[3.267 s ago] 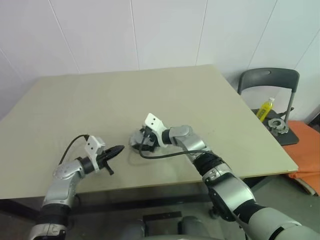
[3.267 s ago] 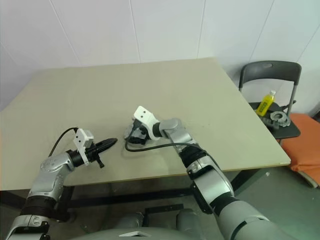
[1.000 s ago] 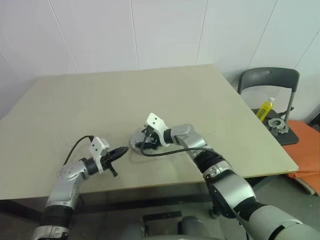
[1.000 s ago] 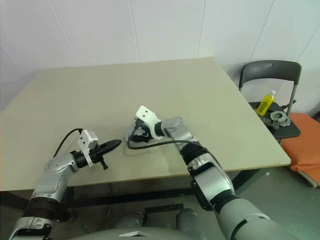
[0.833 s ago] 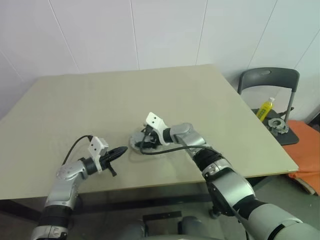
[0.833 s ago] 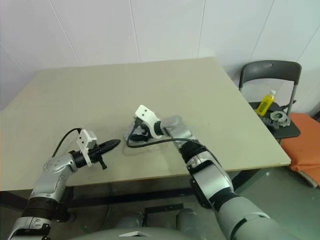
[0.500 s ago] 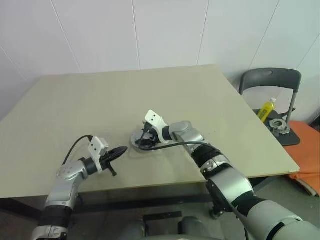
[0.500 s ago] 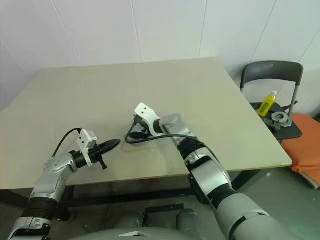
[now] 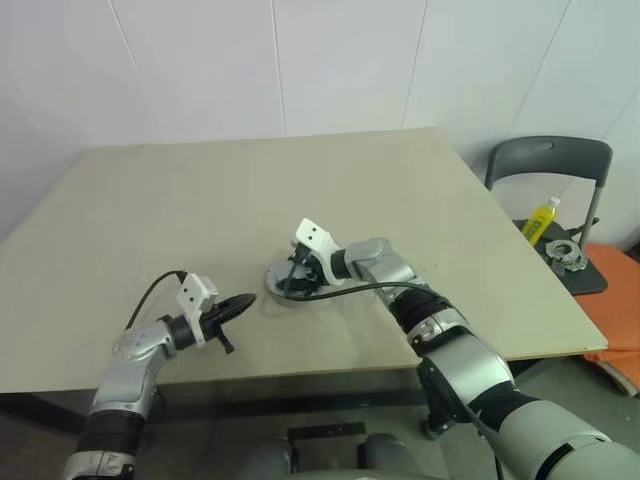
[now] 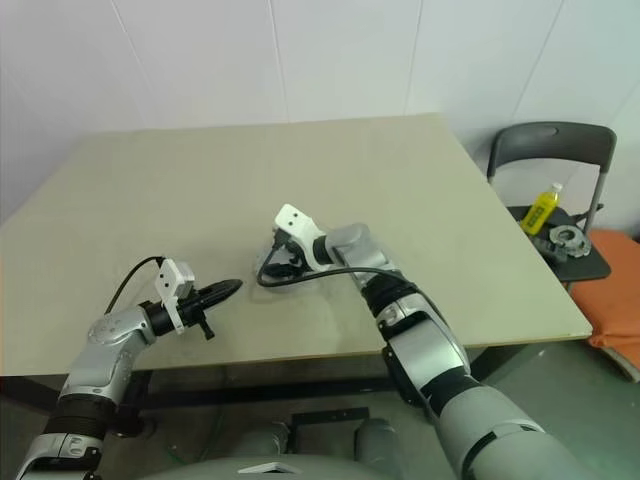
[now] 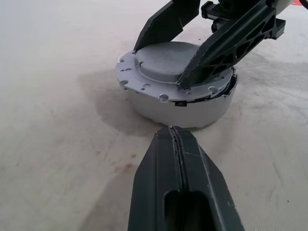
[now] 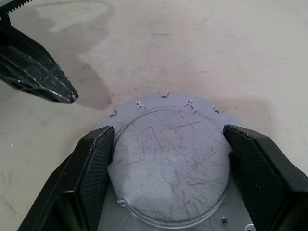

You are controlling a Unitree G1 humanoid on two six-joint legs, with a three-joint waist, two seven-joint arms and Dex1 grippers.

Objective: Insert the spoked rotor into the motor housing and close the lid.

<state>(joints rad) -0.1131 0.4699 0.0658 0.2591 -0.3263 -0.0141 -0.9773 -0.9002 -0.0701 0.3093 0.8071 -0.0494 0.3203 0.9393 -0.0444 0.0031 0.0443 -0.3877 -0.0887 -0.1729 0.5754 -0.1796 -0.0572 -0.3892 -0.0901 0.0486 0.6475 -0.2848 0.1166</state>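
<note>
A round pale-grey assembly sits on the table near its front. The lid lies on top, its raised scratched disc facing up. Beneath it is the pale round wall of the motor housing, whose inside is covered. The spoked rotor is hidden. My right gripper comes down from the right, and its black fingers hug the raised disc on both sides, shut on the lid. My left gripper is shut and empty, its tip just short of the housing wall.
The right arm's black cable trails over the table beside the assembly. Off the table's right edge stands a grey chair holding a yellow bottle and a metal part. An orange object lies beyond it.
The whole picture has shifted slightly with the camera. Both grippers keep their places, and the right one has closed on the lid.
</note>
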